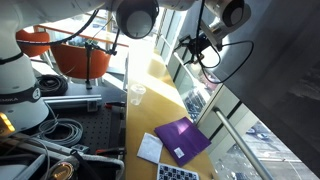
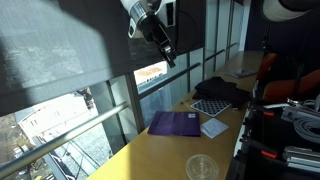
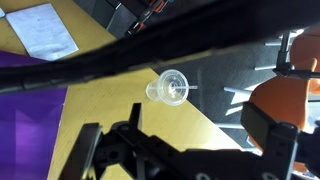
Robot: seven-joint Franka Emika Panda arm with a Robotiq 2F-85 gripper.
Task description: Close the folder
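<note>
I count one folder [image 2: 175,123], one clear cup [image 2: 202,168], one loose white sheet [image 2: 215,127] and one checkered pad [image 2: 212,105], all on the yellow wooden surface [image 2: 150,160] that runs along the window. There is one gripper [image 2: 170,57].

The folder lies flat, and its upper face is purple with a small white label. I cannot tell from here whether that is a shut cover or not. In that exterior view its long axis runs roughly from 9 to 3 o'clock. The white sheet lies just beside its short edge at 3 o'clock, and the checkered pad is further off at about 1 o'clock. The cup stands upright, well apart from the folder, at about 5 o'clock from it.

In an exterior view from the opposite end, the folder [image 1: 183,140] sits like a diamond with one corner pointing to 6 o'clock. The sheet [image 1: 150,148] is at its 9 o'clock and the cup [image 1: 137,95] at its 11 o'clock.

The gripper [image 1: 195,45] hangs a short way above the surface, touching nothing.

In the wrist view the jaws stand wide apart and empty. The cup [image 3: 172,88] is seen from above near the centre, and the folder [image 3: 30,130] is at 8 o'clock.
</note>
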